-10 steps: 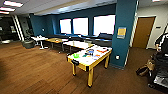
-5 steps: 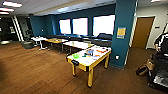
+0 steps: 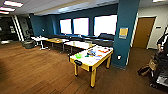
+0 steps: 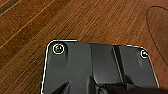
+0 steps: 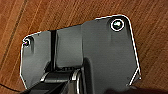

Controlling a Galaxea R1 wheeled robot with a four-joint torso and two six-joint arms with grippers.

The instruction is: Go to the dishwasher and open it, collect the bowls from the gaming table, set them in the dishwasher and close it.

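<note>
Several low tables behind yellow gaming table, blue pillar beside it, jaws' state unclear.

Wood plank floor; dark blue walls; three bright windows far; blue pillar right; brown door, possibly closed; ceiling lights.

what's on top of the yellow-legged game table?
On the yellow-legged game table: a green bowl-like item near the front end, then colourful clutter mid-top. Too blurry to identify or count bowls.
</note>
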